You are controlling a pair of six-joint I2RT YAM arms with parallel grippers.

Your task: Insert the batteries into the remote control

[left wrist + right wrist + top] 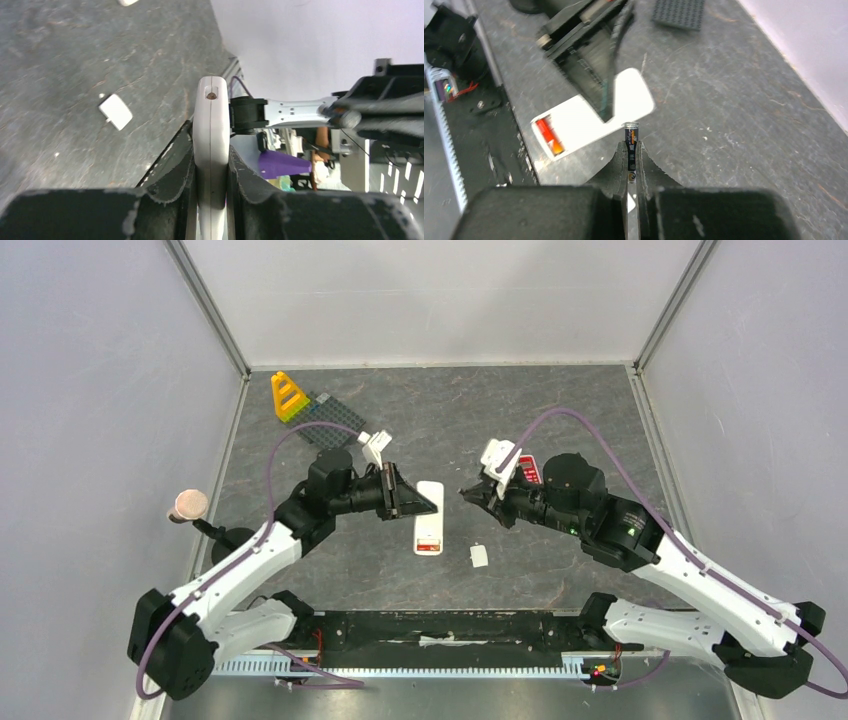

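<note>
Right wrist view is showing the right claw [631, 162] pinching a dark battery [631, 136] just short of the remote [584, 116]; one red-orange battery [549, 136] is already lying inside it. Loading is looking partly done; beyond, the left claw [211, 145] is clamping the remote.

Dark grey mottled worktop [450, 410], pale enclosure walls on three sides.

Far left: dark grey studded baseplate [330, 422] lying flat. Yellow triangular plastic block with cut-outs [289, 396] upright at its far-left corner, green strip at block's foot.

Left edge: pinkish round disc on black stalk [187, 505], well apart from baseplate.

Near middle: small white square plastic piece [479, 556] flat on worktop.

Near edge: black rail [450, 625] running side to side, toothed metal strip [420, 666] just below it.
</note>
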